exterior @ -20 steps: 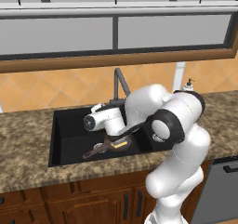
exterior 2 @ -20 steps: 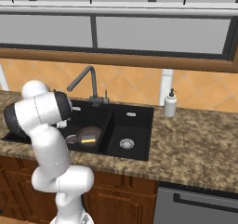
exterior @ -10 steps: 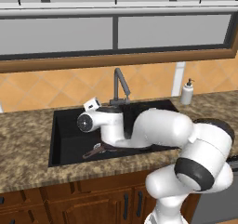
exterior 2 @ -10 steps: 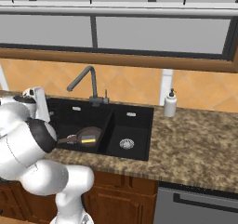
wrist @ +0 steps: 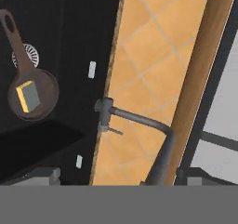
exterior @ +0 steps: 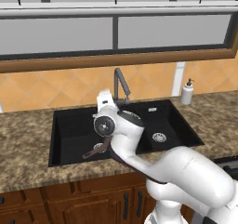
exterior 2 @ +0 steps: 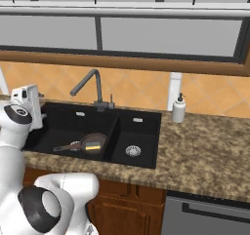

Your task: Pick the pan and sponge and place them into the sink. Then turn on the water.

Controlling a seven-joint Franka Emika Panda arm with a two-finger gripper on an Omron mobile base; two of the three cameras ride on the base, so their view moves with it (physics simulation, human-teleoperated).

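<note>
Pan [wrist: 33, 94] and sponge [wrist: 29, 97] both lie in the large bowl of the sink [exterior 2: 141, 163]; in the hand view the sponge rests inside the pan, yellow edge along one side, grey-green face up. The pan's long handle [wrist: 16, 39] runs away from the bowl across the black floor and passes over part of the round silver drain [wrist: 28, 56]. From the right base view I see the same pair, pan [exterior 2: 93, 143] with the sponge [exterior 2: 95, 145] on it, close to the divider between the two bowls, handle pointing away from the divider. The smaller bowl holds only its own drain [exterior 2: 133, 150].

My hand is raised above the sink's large bowl, near the faucet [exterior: 120, 82], and the camera on it looks down along the tiled backsplash [wrist: 144, 60] at the faucet's base [wrist: 103, 108] and its angled spout [wrist: 153, 130]. A small lever [wrist: 113, 131] sticks out just beside that base. My gripper's fingertips are not clear at the bottom of the hand view, and the base views show my wrist from behind, so I cannot tell how wide the gripper stands; nothing shows between its fingers.

On the table [exterior 2: 210, 151], a white soap dispenser [exterior 2: 178, 108] stands upright to the right of the sink, against the backsplash.
</note>
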